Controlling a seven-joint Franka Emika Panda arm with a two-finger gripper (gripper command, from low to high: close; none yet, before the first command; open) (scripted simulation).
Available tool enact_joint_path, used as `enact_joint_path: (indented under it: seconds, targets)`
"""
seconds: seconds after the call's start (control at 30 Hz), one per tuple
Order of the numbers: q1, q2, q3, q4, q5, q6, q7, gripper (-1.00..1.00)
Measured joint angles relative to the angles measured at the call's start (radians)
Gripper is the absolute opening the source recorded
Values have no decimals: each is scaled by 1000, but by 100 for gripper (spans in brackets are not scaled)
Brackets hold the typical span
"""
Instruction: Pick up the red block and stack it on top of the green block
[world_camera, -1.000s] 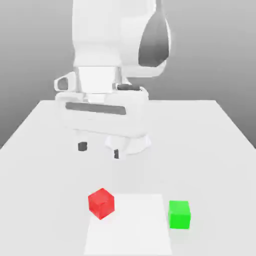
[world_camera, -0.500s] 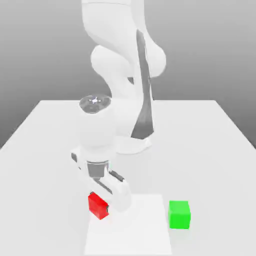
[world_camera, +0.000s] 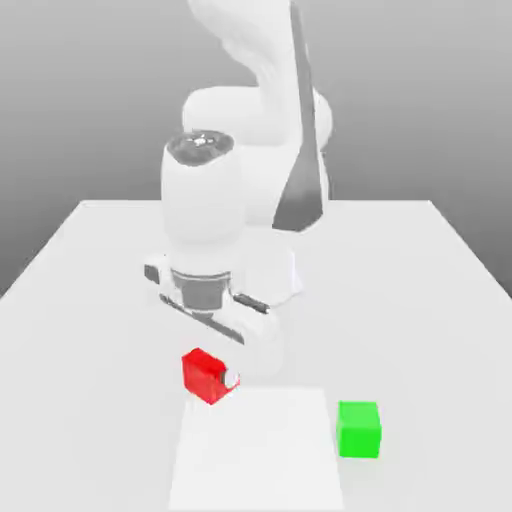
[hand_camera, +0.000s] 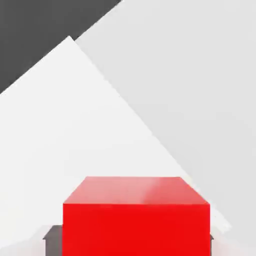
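Note:
My gripper (world_camera: 213, 379) is shut on the red block (world_camera: 203, 372), which hangs slightly tilted a little above the white table (world_camera: 90, 300). In the hand view the red block (hand_camera: 135, 215) sits between my dark fingertips (hand_camera: 51, 234), with the gripper (hand_camera: 131, 241) closed on its sides. The green block (world_camera: 359, 428) rests on the table toward the exterior view's right of the red one, nearer the front edge and apart from it.
A brighter white square patch (world_camera: 260, 455) lies on the table between the two blocks. The arm's base (world_camera: 283, 275) stands behind my hand. The table spreads wide to both sides.
A second ago the gripper hung open above the table. It came down, shut on the red block, and has since risen with it, the block now higher and tilted.

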Motion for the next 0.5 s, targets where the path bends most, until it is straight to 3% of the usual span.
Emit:
enact_joint_path:
  seconds: [0.2, 0.37, 0.4, 0.5]
  targets:
    - [196, -1, 74, 68, 1, -69, -235, -100]
    - [217, 157, 40, 83, -77, 71, -204, -100]
    - [221, 183, 32, 84, -91, 96, -194, 100]
    - [221, 183, 32, 84, -91, 96, -194, 100]
